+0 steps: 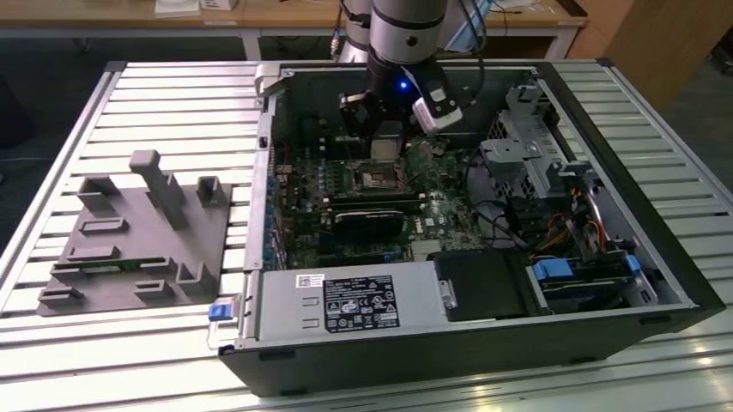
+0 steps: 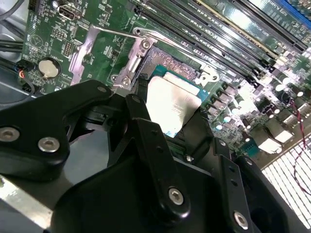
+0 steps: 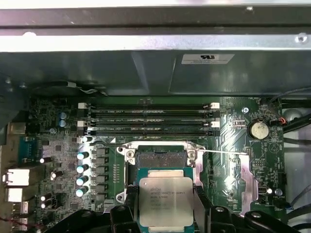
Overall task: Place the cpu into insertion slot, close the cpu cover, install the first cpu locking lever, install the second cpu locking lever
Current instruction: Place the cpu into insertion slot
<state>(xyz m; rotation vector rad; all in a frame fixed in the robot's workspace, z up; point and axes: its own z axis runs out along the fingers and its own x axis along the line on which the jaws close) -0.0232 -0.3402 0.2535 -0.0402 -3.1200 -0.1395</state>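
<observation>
My gripper (image 1: 386,137) hangs inside the open computer case, shut on the cpu (image 1: 387,148). In both wrist views the black fingers (image 3: 129,206) clamp two opposite edges of the cpu (image 3: 165,201), a flat silvery square chip (image 2: 172,104). It is held level, a little above the board and just short of the insertion slot (image 3: 160,158), whose dark centre lies bare (image 2: 170,60). In the exterior view the slot (image 1: 378,178) sits just in front of the gripper. The cpu cover (image 3: 247,177) appears swung open beside the slot (image 2: 82,56). A thin wire locking lever (image 3: 223,152) stands raised.
Long black memory slots (image 3: 146,121) run beyond the socket. A black graphics card (image 1: 369,221) lies nearer the case front, with the power supply (image 1: 343,305) and drive cage (image 1: 527,163) around. A grey fixture (image 1: 137,232) stands on the slatted table at the exterior view's left.
</observation>
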